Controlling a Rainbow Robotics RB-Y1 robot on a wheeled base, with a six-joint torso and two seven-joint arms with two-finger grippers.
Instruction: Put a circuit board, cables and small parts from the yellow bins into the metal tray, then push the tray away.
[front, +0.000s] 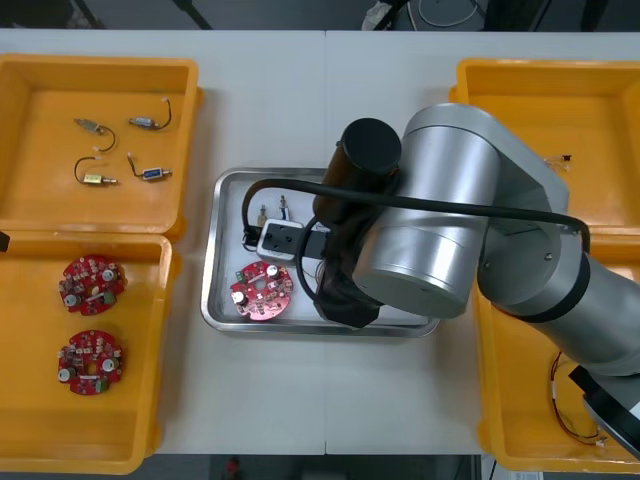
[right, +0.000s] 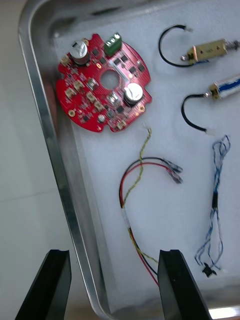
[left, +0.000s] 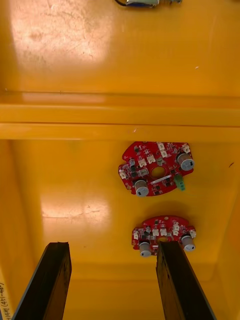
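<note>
**Circuit board**: round and red, lying flat on the white floor of the metal tray. It sits in the tray's near-left corner, close to the walls but apart from them. In the right wrist view it lies well ahead of the fingertips, not between them.

**Right gripper**: wide open, holding nothing. It straddles the tray's near rim. One finger stands outside over the table, and the other stands over the tray floor.

**Cables, in tray:**
- The red, black and yellow cable lies between the board and the inner finger, with one end running just beside that finger.
- The twisted blue and white cable lies farther in from the near rim.

**Small metal parts, in tray:** two pieces with black leads, towards the tray's far-left corner, beside the board.

**Right arm**: reaches over the right half of the tray.

**Left gripper**: open and empty. It hangs over the near-left bin, where two more boards lie ahead of its fingers, the nearer one just past the fingertips.

**Far-left bin**: holds four loose parts, spread apart.

**Near-right bin**: a red and yellow lead lies near its near edge.
</note>
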